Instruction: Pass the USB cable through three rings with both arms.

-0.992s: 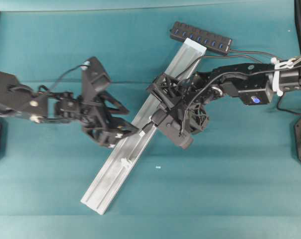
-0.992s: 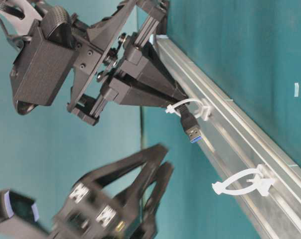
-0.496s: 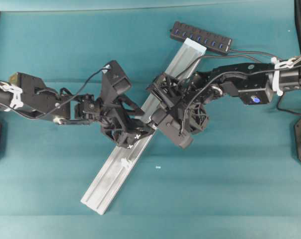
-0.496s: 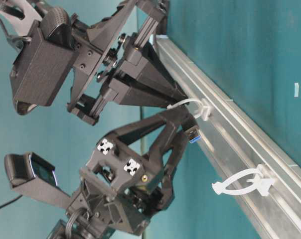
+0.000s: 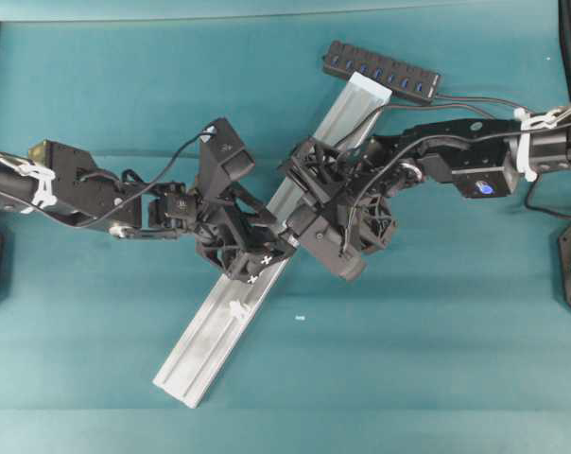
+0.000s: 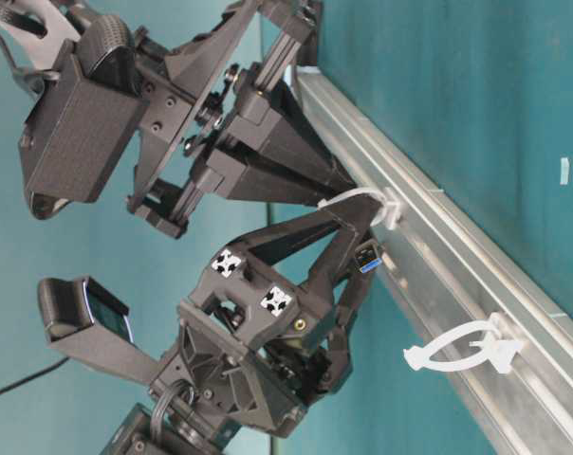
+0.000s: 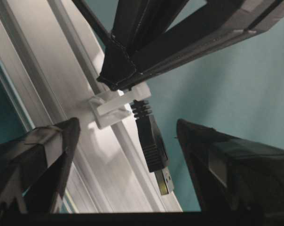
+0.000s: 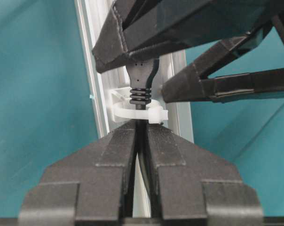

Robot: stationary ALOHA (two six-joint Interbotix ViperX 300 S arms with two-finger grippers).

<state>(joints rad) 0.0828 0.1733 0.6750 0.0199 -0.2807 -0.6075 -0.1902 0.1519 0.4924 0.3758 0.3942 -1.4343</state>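
Plug (image 7: 153,150) of USB cable (image 8: 141,87) pokes through ring (image 8: 135,112)

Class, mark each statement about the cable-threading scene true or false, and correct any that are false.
1. The USB plug has passed through a ring. True.
2. The left pincer is shut on the plug. False: its fingers stand open on either side of it.
3. The right pincer grips the cable behind the ring. True.
4. The next ring already holds the cable. False: it is empty.
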